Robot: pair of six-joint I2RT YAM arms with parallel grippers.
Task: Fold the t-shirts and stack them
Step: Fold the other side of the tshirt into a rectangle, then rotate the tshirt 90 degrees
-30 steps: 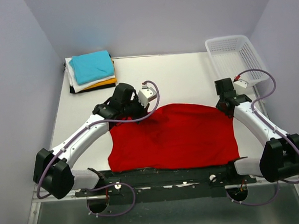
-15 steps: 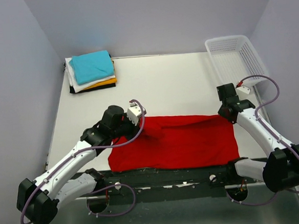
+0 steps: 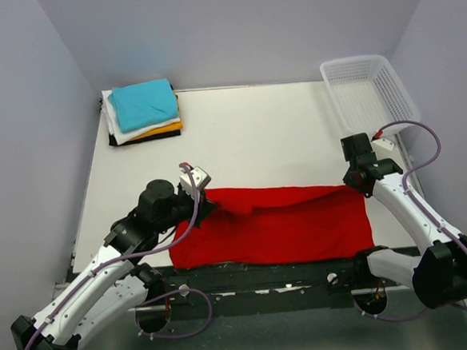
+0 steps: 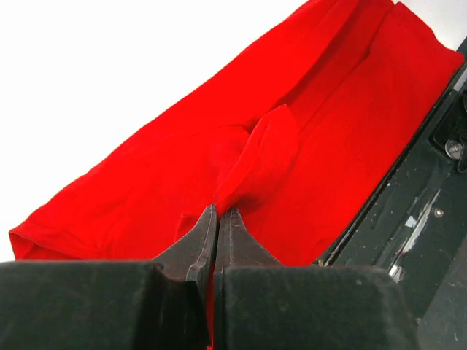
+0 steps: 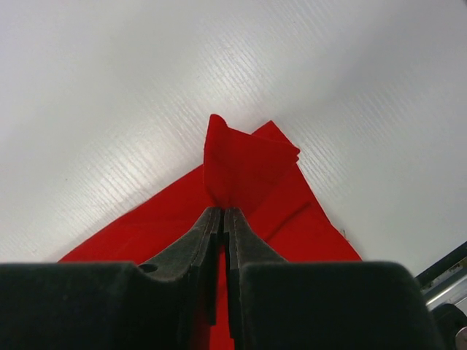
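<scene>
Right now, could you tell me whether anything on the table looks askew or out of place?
Only the red shirt: its folded far edge is wavy, with a bunched pucker beside the left gripper, so the fold lies crooked.

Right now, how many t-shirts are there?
5: bright red cloth t-shirt along the near edge; folded teal t-shirt, white t-shirt, orange t-shirt, black t-shirt stacked far left. Others may hide between.

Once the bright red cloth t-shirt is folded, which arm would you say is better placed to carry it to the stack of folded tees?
Left, probably: the left gripper is nearer the teal-topped stack at far left; the right gripper sits near the white plastic lattice basket. Both pinch the red t-shirt.
</scene>
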